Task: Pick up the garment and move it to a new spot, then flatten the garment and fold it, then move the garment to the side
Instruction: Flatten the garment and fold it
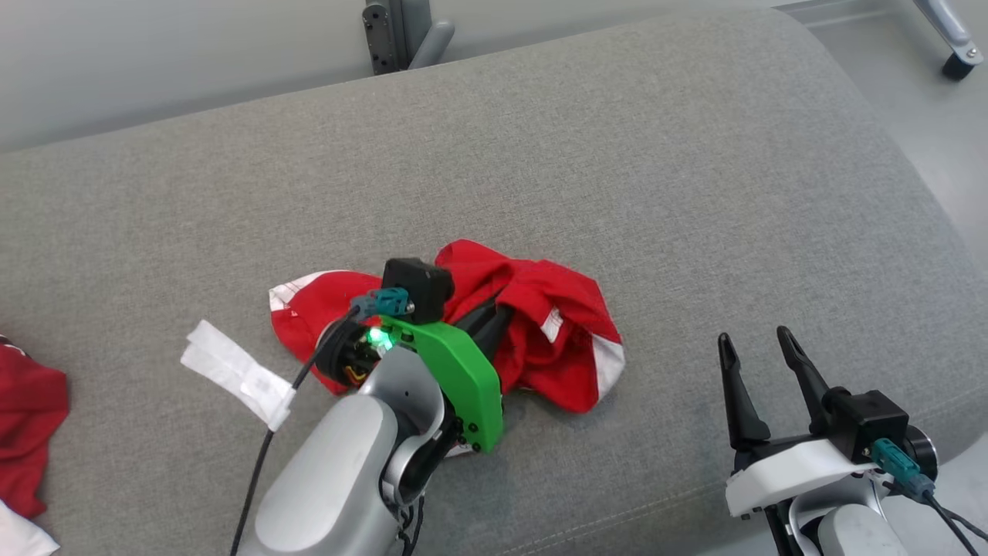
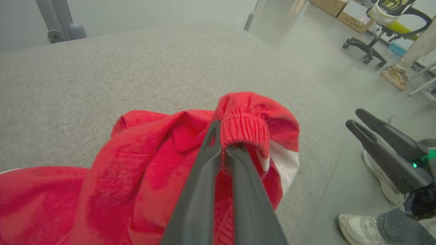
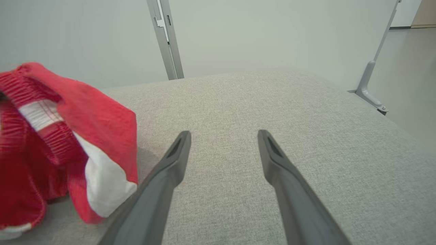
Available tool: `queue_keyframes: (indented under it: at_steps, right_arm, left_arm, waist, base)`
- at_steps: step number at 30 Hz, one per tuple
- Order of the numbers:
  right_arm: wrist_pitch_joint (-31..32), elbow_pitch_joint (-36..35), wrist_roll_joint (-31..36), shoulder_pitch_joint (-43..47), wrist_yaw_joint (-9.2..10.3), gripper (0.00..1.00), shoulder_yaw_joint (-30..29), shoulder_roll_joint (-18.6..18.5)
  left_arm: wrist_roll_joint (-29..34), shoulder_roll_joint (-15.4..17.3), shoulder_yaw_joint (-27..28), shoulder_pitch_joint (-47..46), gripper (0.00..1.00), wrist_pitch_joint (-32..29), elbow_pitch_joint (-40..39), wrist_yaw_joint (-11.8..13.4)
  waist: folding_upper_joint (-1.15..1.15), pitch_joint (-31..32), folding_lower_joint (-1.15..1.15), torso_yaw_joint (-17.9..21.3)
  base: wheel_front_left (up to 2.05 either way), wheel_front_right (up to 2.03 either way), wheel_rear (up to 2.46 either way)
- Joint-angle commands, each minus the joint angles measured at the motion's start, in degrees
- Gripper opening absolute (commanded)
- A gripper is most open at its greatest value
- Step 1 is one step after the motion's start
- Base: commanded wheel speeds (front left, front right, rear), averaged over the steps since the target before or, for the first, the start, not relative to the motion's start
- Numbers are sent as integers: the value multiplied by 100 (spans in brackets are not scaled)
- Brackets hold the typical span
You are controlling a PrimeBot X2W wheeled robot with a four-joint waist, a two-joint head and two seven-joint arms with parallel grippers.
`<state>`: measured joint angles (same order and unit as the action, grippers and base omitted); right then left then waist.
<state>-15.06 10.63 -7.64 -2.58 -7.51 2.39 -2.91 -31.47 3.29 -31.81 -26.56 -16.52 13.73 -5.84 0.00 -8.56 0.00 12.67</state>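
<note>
Lying bunched near the front middle of the grey cushioned surface (image 1: 617,154), the garment (image 1: 540,309) is seen in the head view as a crumpled red heap with white bands at its edges; one white-striped part is spread toward the left and another sits at the lower right. The left gripper (image 1: 494,320) is pushed into the middle of the heap, its fingertips hidden among the folds. The right gripper (image 1: 755,338) is held well apart to the right over bare cushion, its fingers spread wide and gripping nothing. A white tag is fixed to the left arm's cable just left of the garment, and another red cloth (image 1: 27,417) is cut off by the left edge. In the left wrist view, the two dark fingers are shown clenched together on a ribbed red cuff (image 2: 243,127) — a knitted hem that is pinched at the tips and curls over them. The rest of the fabric sags below in soft folds, with a white panel (image 2: 286,166) at the right. A person's white shoe (image 2: 357,228) is seen on the floor at the lower right. In the right wrist view, the released fingers are pointed across grey cushion, and the garment is seen at the left — just beside the left finger, its gathered red bands alternating with white ones.
</note>
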Motion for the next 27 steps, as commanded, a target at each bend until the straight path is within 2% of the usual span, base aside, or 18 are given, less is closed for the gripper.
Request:
queue_keyframes:
  at_steps: [1,4,10,15,16,17,18,23,27]
  right_arm:
    - [-18,17,-57,-90,4,100,51,-5]
    - [-18,44,-89,-165,4,100,140,-2]
    - [-18,81,-94,-165,4,100,137,-2]
    - [-18,114,-159,-66,4,100,21,-1]
    - [-18,122,-165,-34,4,100,1,-2]
    - [-18,131,-167,-2,4,100,-11,-2]
    - [-18,142,-174,23,4,100,-27,-3]
    - [-18,183,-211,179,4,100,-63,-3]
    - [-18,160,-211,249,4,100,-60,-2]
  left_arm:
    - [-80,-4,-88,-37,0,213,432,-43]
    - [16,-15,-242,-188,0,574,1262,-53]
    - [94,-17,-148,-429,0,1373,2589,52]
    - [-201,-22,-122,-503,0,1612,2891,-61]
    - [-262,-21,-98,-508,15,1679,2903,-70]
    - [-316,-21,-82,-486,82,1719,2901,-82]
    - [-326,-17,-84,-438,100,1724,2889,-95]
    - [-709,443,-116,249,100,1190,2065,-138]
    - [-808,777,-85,740,100,820,1102,106]
  waist:
    - [0,-82,0,94]
    - [0,-134,0,174]
    - [0,-171,0,277]
    - [0,-113,0,233]
    - [0,-84,0,210]
    - [0,-55,0,192]
    - [0,-12,0,170]
    - [0,279,0,5]
    - [0,346,0,-81]
  base:
    - [0,0,0]
    - [0,0,0]
    - [0,0,0]
    - [0,0,0]
    - [0,0,0]
    - [0,0,0]
    - [0,0,0]
    - [0,0,0]
    - [0,0,0]
